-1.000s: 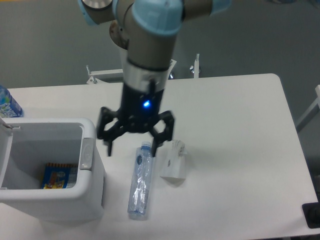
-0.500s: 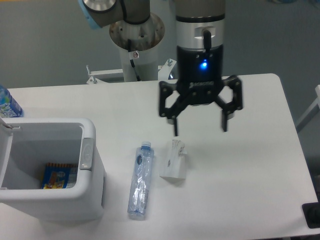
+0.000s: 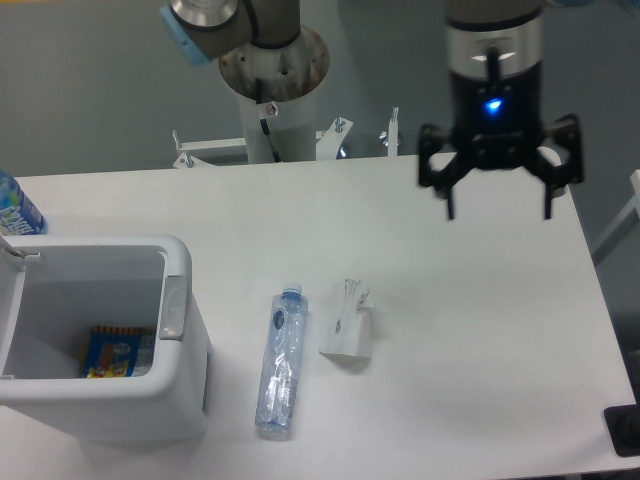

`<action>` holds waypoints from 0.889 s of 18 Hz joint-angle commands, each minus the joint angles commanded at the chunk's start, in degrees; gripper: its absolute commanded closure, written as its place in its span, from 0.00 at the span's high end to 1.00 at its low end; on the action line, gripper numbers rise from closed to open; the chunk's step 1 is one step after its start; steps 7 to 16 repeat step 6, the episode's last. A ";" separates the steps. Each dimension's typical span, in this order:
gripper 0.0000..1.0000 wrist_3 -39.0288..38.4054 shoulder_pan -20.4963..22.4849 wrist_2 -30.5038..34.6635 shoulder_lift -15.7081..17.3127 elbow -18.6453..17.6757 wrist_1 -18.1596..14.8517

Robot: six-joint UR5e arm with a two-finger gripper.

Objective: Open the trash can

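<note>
- Fixed camera: black two-finger gripper [image 3: 498,208] hangs over the white table's [image 3: 470,330] far right edge, fingers spread wide, holding nothing.
- Large boxy white plastic trash can [image 3: 110,400] sits at the table's near left, lid open (a colourful packet lies inside).
- Clear plastic water bottle [image 3: 281,360] lies just beside a crumpled white paper bag [image 3: 347,322].

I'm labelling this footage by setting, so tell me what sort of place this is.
Most likely a robotics lab or test room. A robot arm's open hand hangs over a plain white table with staged items: an open trash can, a water bottle lying down and a small white pack. The floor is bare grey.
</note>
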 joint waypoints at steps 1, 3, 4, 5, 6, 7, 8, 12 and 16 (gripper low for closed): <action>1.00 2.56 1.32 -0.09 0.00 0.00 -0.18; 1.00 4.69 2.73 0.00 0.09 -0.35 -0.18; 1.00 4.61 2.91 0.00 0.09 -0.79 0.34; 1.00 4.43 3.00 -0.09 0.09 -1.23 0.69; 1.00 4.26 2.91 -0.09 0.00 -1.32 1.13; 1.00 4.26 2.91 -0.09 0.00 -1.32 1.13; 1.00 4.26 2.91 -0.09 0.00 -1.32 1.13; 1.00 4.26 2.91 -0.09 0.00 -1.32 1.13; 1.00 4.26 2.91 -0.09 0.00 -1.32 1.13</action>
